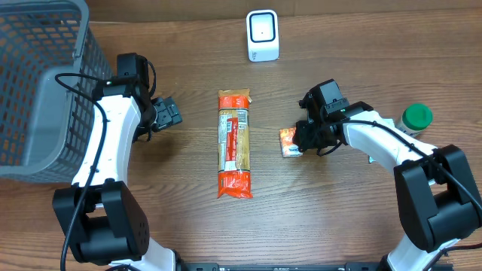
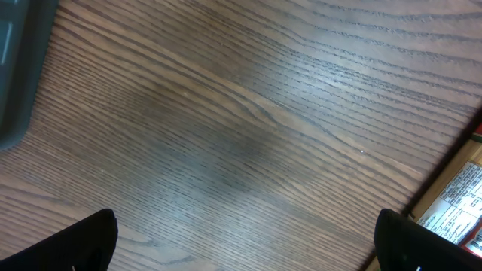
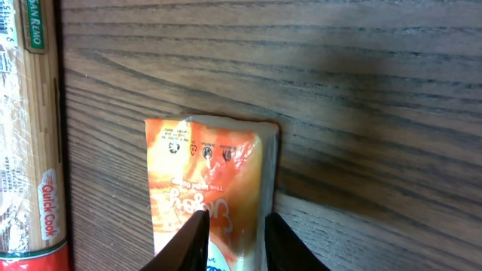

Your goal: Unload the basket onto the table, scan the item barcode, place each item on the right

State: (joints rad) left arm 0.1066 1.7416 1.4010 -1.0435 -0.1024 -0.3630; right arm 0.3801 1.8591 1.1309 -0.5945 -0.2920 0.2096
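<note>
**Item 1: orange sachet** [image 1: 289, 142]. This is the task's thing. It lies flat on the tabletop [image 1: 354, 218], right of centre and not lifted. No barcode shows on its upper face in the right wrist view.

**Item 2: right pincer** [image 3: 237, 242]. It is narrow and pinched down onto the sachet's near end. 1 finger sits mid-face and the other at the sachet's right edge.

**Item 3: left pincer** [image 2: 252, 252]. It is wide, holds nothing, and hangs over bare wood beside the basket [image 1: 45, 83].

**Item 4: scanner** [image 1: 263, 35]. A white unit standing at the far edge, well apart from the sachet.

**Item 5: pasta packet** [image 1: 234, 143]. It lies lengthwise at centre, near the sachet's left side.

**Item 6: green-lidded jar** [image 1: 416, 117]. It stands close by the right arm.

**Step in hand:** judged to be the grasp, step 1 of 3, with the lift and the presentation to the scanner not yet done.

**Next move calls for:**
- a firm pinch and a straight lift;
- carrying the sachet forward and slightly left to the scanner;
- turning the wrist until the code faces the scanner's window.

**Room:**
- The lane from sachet to scanner is open wood.
- The pasta packet bounds that lane on the left.
- The jar crowds the elbow on the right.
- The scanner stands at the far tabletop edge, so an overshoot could knock it.
</note>
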